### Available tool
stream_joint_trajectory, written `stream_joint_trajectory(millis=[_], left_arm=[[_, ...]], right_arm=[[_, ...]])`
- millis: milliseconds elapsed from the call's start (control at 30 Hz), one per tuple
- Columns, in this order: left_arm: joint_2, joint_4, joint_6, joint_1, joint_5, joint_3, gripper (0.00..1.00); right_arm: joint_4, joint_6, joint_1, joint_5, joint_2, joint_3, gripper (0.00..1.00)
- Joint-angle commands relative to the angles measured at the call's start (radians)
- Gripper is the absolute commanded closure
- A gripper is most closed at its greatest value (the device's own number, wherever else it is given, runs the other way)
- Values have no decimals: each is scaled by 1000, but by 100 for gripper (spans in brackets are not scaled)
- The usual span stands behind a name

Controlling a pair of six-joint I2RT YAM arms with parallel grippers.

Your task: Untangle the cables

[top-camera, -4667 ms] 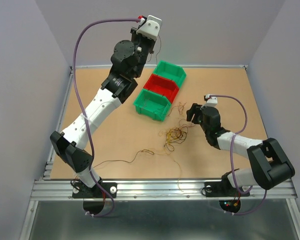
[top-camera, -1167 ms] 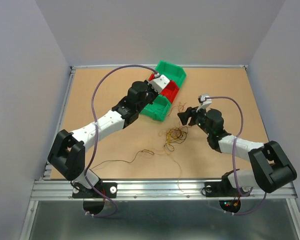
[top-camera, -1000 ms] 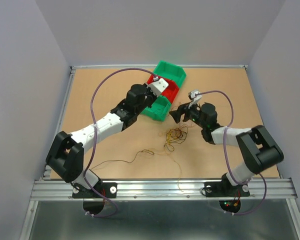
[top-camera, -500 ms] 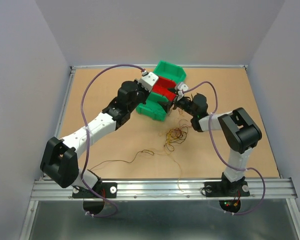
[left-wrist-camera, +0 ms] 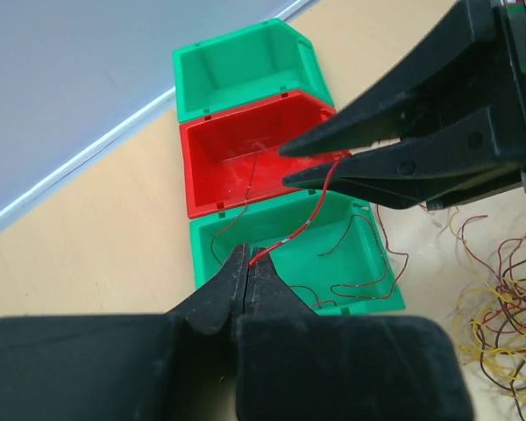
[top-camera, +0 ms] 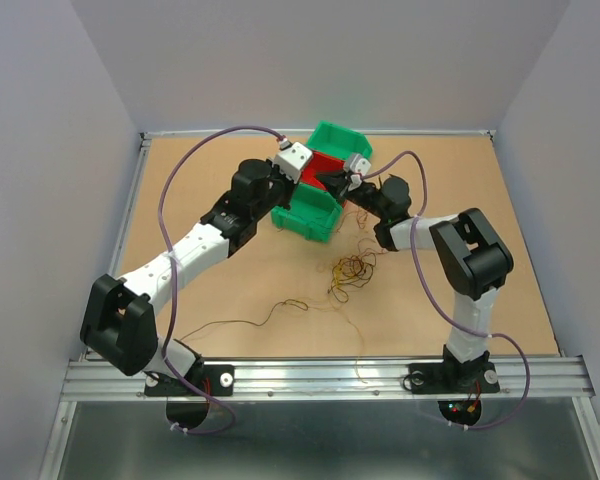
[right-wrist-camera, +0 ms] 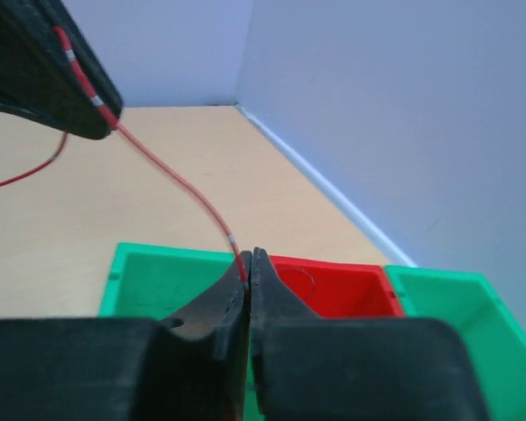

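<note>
While both arms were extended over the far middle of the table [top-camera: 210,190], their grippers sat almost nose to nose above a row of three bins. The left gripper [left-wrist-camera: 248,263] was clenched on one end of a thin red wire [left-wrist-camera: 309,221], which came out right at its fingertips. From there the red wire ran in a gentle curve to the right gripper [right-wrist-camera: 248,260]. In the right wrist view that gripper's fingers were pressed together on the strand, so each gripper pinched one end.

The held length hung in the air between the two grippers. It hung over the near green bin [left-wrist-camera: 202,263] and the edge of the red bin [left-wrist-camera: 245,140], and it touched neither as far as could be seen. The far green bin [left-wrist-camera: 237,74] stood just behind the red one. A few thin brownish wires [left-wrist-camera: 359,282] lay curled inside the near green bin, and one faint strand showed in the red bin.

The clump of cables [top-camera: 352,268], a knot of brown and yellowish strands, lay on the table on the near side of the bins, below the right arm and apart from both grippers. A loose strand [top-camera: 250,322] trailed toward the left arm's side, well apart from either gripper.
</note>
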Motion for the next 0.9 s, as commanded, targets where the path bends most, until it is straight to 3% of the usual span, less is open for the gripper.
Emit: stream_joint_trajectory(millis=[0,200,333,533,733,867], left_arm=[[-17,35,-34,22,18,48,100],[70,39,-46,71,20,78,100],[136,50,-38,77,-23,96,100],[277,36,-26,78,-34,147,100],[353,44,-31,77,-103,174,100],[393,85,-67,77,-156,179,100]], right_arm=[[67,42,8,-85,-38,-15,99],[32,195,10,-109,-118,-92,99],[-114,241,10,-86,-143,-80,99],[-529,258,20,-60,-69,113,99],[-931,235,22,9,130,377,99],[-1031,267,17,19,273,523,99]])
